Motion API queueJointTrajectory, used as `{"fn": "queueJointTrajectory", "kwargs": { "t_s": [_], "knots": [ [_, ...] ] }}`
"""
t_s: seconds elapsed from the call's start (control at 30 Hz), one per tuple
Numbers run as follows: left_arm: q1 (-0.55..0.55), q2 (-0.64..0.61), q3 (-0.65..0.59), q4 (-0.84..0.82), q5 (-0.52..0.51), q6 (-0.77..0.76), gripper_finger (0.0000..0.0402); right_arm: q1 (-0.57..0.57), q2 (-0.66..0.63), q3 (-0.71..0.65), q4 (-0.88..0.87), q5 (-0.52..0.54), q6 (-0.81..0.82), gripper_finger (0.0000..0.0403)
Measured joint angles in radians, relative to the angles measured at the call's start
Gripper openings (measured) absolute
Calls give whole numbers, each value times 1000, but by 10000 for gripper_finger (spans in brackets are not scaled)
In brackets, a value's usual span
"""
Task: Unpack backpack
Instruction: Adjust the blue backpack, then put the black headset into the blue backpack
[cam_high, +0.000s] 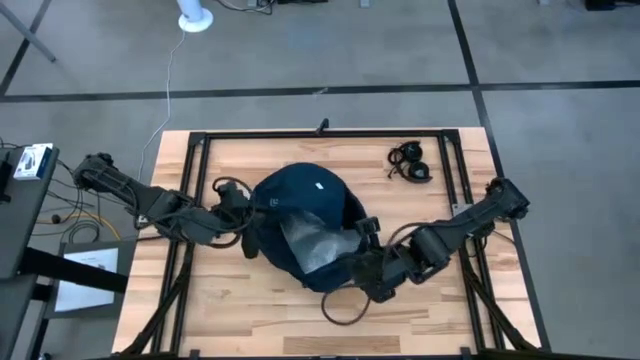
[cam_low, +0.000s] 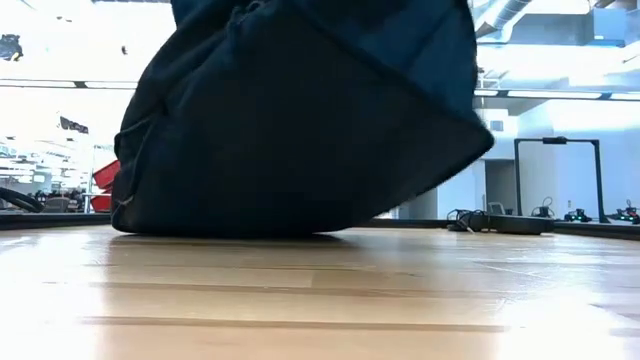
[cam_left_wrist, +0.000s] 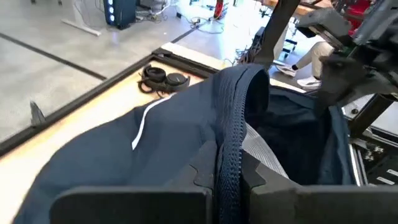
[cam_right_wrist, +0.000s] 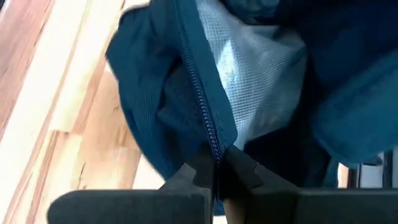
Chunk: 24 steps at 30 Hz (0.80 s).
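The dark navy backpack (cam_high: 300, 225) sits at the table's middle on its underside (cam_low: 230, 228), its mouth open and pale grey lining (cam_high: 312, 245) showing. A short white stripe (cam_left_wrist: 142, 124) marks its outside. My left gripper (cam_high: 250, 215) is shut on the zipper rim at the bag's left side. My right gripper (cam_high: 357, 262) is shut on the zipper rim at the bag's near right side. In the low view the backpack (cam_low: 300, 120) hides both grippers. My left gripper pinches the zipper edge (cam_left_wrist: 227, 163) of the backpack's opening between its two fingers, coming level from the table's left. The rim rises from the fingers and arches over the open mouth. My right gripper pinches the zipper edge (cam_right_wrist: 215, 149) of the opening between its two fingers, coming from the table's right and near side. The fabric spreads away from the fingers, with the grey lining (cam_right_wrist: 261, 68) beside it.
Black headphones with a cable (cam_high: 410, 162) lie at the far right of the table, also seen as headphones (cam_left_wrist: 163, 78) in the left wrist view. A black metal frame (cam_high: 330, 134) runs round the wooden table top. The dark cable loop (cam_high: 340, 305) near the bag's front is part of my right arm.
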Motion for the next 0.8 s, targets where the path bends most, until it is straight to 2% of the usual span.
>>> {"fn": "queueJointTrajectory", "kwargs": {
  "t_s": [0.13,0.23,0.43,0.57,0.8],
  "knots": [
    [8,-13,21,5,-21,46,0,26,-4,16,-24,17,49,0],
    [8,-10,20,-22,-28,44,0,36,-1,-32,-90,16,140,0],
    [8,-10,19,-63,-26,3,0,100,0,-71,-86,-66,300,5],
    [-5,-10,19,-64,-21,-10,0,121,-7,-71,-100,-81,437,40],
    [-19,0,19,-64,-15,-44,0,128,-14,-70,-169,-152,675,133]
  ]
}}
